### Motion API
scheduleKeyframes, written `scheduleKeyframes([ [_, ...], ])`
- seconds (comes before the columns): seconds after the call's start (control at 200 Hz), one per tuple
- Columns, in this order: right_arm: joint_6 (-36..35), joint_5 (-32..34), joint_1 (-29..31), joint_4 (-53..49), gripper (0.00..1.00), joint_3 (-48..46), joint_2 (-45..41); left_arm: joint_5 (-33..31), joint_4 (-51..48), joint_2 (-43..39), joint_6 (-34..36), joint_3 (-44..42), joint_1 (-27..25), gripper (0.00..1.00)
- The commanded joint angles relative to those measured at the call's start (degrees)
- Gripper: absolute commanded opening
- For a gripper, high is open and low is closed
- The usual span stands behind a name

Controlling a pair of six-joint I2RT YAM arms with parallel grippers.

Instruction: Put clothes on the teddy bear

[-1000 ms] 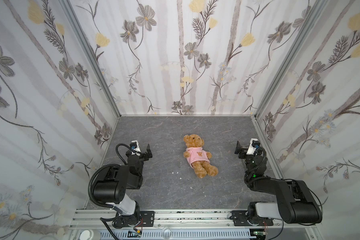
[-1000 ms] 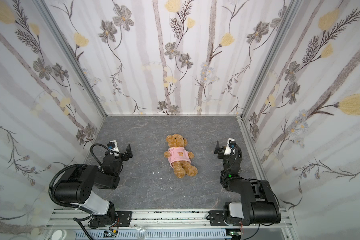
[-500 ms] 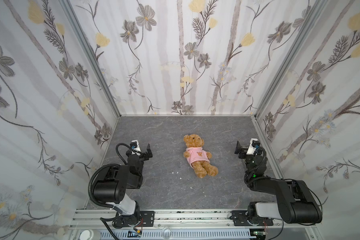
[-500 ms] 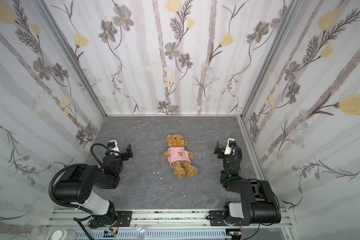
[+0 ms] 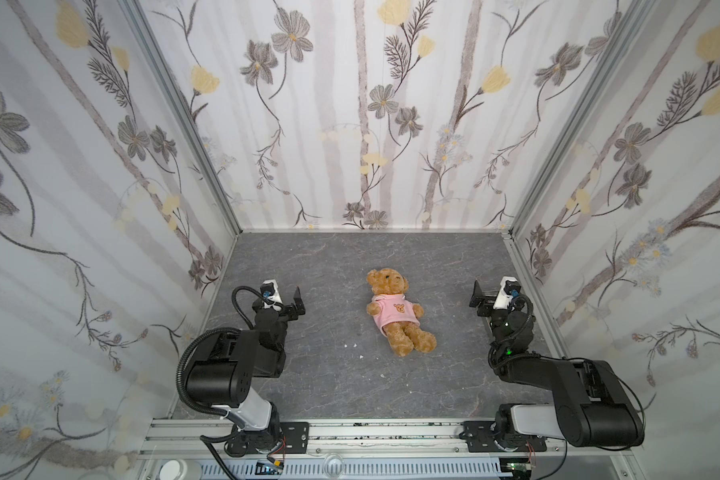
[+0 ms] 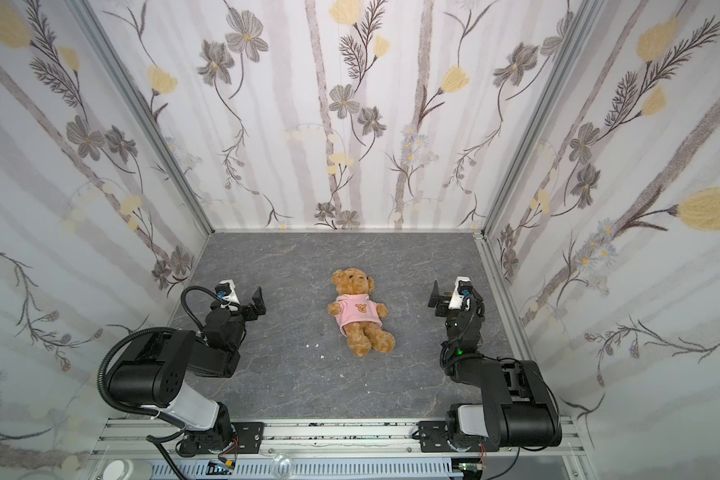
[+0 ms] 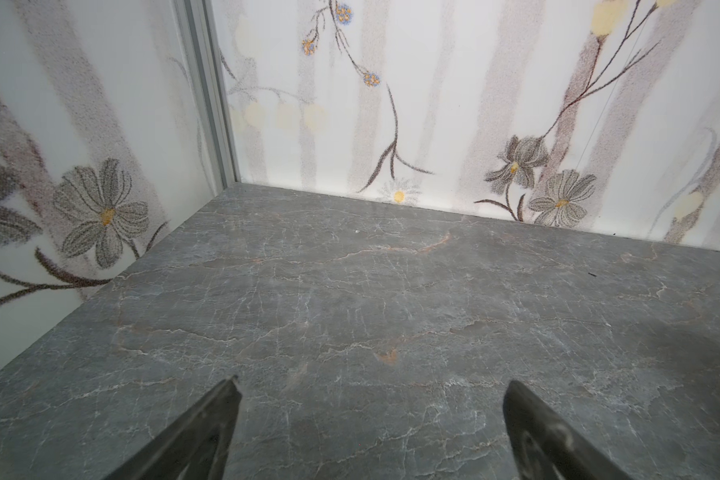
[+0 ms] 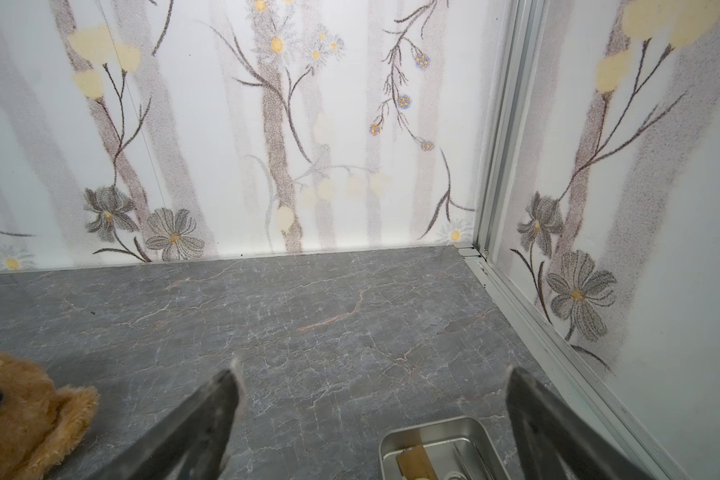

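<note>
right wrist view adds metal tin [image 8: 429, 430], left pincer [image 7: 373, 380] spread, right pincer [image 8: 373, 370] spread

I monitor a grey marble-pattern tabletop [image 5: 350, 390] in a top view. Floral-print wall panels [image 5: 350, 124] stand along its back and side edges, joined at the corners by aluminium posts [image 5: 184, 120]. An aluminium rail [image 5: 391, 432] runs along its front edge. Small white specks [image 5: 354, 345] lie near its middle. In the right wrist view I note an open metal tin [image 8: 433, 424] resting on the tabletop near its side-wall edge, with a tan card [image 8: 414, 463] inside.
</note>
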Motion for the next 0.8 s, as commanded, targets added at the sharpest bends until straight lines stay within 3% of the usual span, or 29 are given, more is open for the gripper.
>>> scheduleKeyframes([
  [0.0,0.12,0.21,0.06,2.15,1.0,0.1,0.23,0.05,1.54,-0.02,0.09,0.36,0.02,1.0],
  [0.794,-1.6,0.98,1.45,4.92,1.0,-1.38,0.09,0.05,1.46,0.02,0.09,0.41,0.02,1.0],
])
